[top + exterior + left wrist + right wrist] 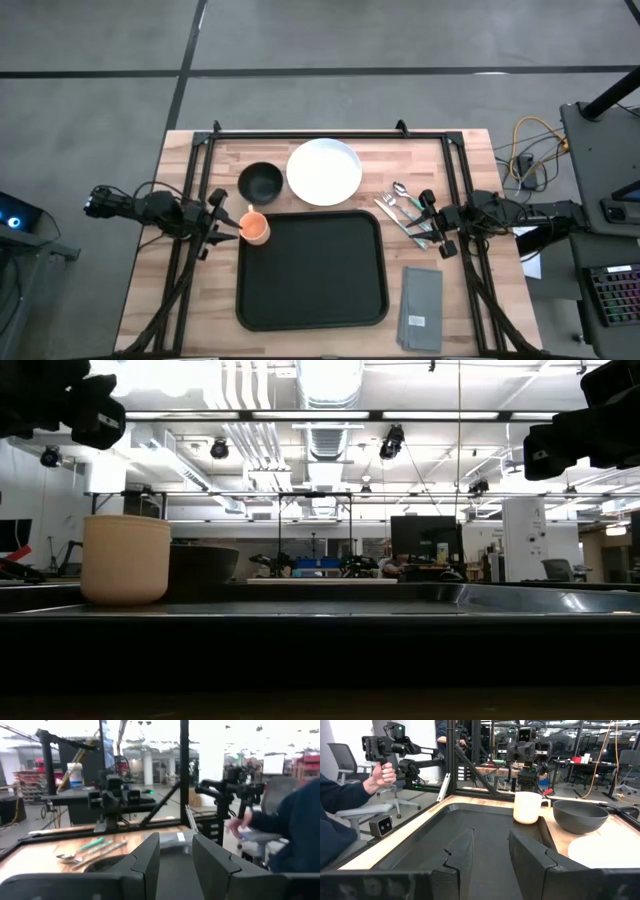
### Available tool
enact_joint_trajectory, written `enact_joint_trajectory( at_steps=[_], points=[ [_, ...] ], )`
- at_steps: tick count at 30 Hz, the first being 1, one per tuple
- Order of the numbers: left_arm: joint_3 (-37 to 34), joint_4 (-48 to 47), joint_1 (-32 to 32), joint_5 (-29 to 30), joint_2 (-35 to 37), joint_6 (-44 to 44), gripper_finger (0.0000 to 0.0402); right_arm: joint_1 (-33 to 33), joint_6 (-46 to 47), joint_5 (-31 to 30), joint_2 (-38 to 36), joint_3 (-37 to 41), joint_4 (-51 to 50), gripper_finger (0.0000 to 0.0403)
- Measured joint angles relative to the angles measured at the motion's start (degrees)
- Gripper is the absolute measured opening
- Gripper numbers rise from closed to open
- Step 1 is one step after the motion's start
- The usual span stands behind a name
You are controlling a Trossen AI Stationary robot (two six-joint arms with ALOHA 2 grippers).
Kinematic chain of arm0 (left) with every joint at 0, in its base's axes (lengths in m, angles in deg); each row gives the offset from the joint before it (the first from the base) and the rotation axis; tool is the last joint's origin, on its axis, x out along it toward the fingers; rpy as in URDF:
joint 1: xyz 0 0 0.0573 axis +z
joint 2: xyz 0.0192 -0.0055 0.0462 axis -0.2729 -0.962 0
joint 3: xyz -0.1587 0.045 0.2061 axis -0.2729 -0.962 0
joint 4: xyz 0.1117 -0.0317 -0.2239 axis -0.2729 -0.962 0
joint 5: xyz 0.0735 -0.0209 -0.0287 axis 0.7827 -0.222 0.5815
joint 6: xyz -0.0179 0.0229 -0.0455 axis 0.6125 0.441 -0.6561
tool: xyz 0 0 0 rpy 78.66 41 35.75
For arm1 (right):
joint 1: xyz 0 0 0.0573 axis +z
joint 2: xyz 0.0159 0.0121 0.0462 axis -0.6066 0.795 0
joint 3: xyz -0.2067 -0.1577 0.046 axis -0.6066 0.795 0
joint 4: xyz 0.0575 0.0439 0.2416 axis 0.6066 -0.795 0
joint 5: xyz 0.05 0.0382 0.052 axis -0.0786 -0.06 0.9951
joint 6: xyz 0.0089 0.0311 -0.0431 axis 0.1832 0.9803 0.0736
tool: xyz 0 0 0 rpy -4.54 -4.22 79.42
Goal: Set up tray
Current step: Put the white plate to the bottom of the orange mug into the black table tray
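Left tool, right tool: both raised, fingers parted.

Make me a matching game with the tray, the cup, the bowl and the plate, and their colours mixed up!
Things:
1. tray
2. cup
3. plate
4. napkin

Colours:
A. white
B. grey
C. black
D. orange

The bowl is dark like the tray, so the napkin takes its place.

Pairs: 1-C, 2-D, 3-A, 4-B
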Motion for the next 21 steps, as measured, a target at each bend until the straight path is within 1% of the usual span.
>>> enact_joint_trajectory(
  at_steps=[4,12,17,21],
  points=[
    [-0.21,0.53,0.01,-0.11,-0.17,0.01,0.0098,0.02,-0.01,0.00,0.00,0.02,-0.02,0.0112],
    [-3.45,1.16,0.02,-0.09,-0.24,1.75,0.0098,0.02,-0.15,0.01,0.00,0.02,0.58,0.0112],
    [-5.18,-0.10,0.02,0.21,-0.60,1.74,0.0098,0.02,-0.14,-0.01,-0.02,0.01,1.47,0.0112],
    [-4.39,-2.21,0.02,0.88,-1.38,1.73,0.0098,0.02,-0.06,0.02,-0.02,0.00,1.58,0.0112]
  ],
)
